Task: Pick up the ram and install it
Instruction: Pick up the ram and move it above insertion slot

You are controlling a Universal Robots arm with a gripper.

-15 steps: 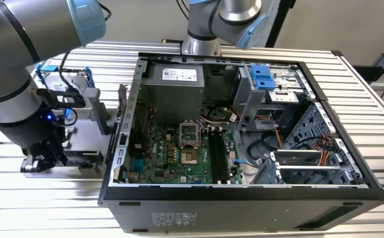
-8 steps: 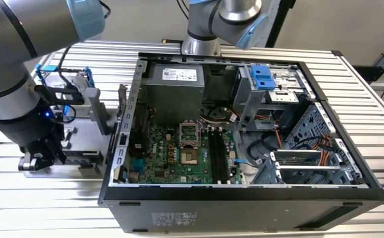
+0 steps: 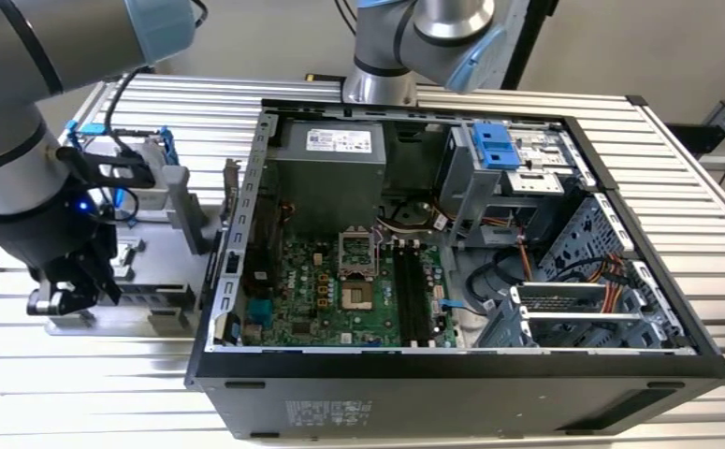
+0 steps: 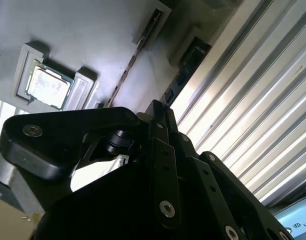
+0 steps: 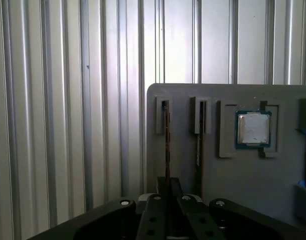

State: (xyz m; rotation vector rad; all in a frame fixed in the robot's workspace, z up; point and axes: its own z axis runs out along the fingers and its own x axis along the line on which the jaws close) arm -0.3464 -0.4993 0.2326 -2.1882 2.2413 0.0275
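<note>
Ram (image 5: 166, 135) is held on edge above a narrow slot of the grey holder (image 3: 150, 309), which sits on the ribbed desk (image 3: 699, 187) at the exterior view's left. The gripper (image 3: 69, 299) is down low over that holder. In the first wrist view its jaws are narrow and in line with the stick, drawn in on either side of its upper edge, and they look to be pinching it. The stick is lifted out of its slot, so I judge the pick-up step to be past the grasp, with installing not yet begun.

Just beside it, a second stick (image 5: 198, 135) fills the neighbouring slot, and further along the processor chip (image 5: 253, 128) lies flat in its recess.

Freeing the stick called for a straight pull along the slot without twisting, as the walls sit close and the neighbour is near.

The wrist views give the alignment of the jaws with the slot. The exterior view gives the destination: to the right, the open computer case (image 3: 462, 369), with the dark memory slots (image 3: 418, 290) on the motherboard (image 3: 299, 281), well apart from the holder.
</note>
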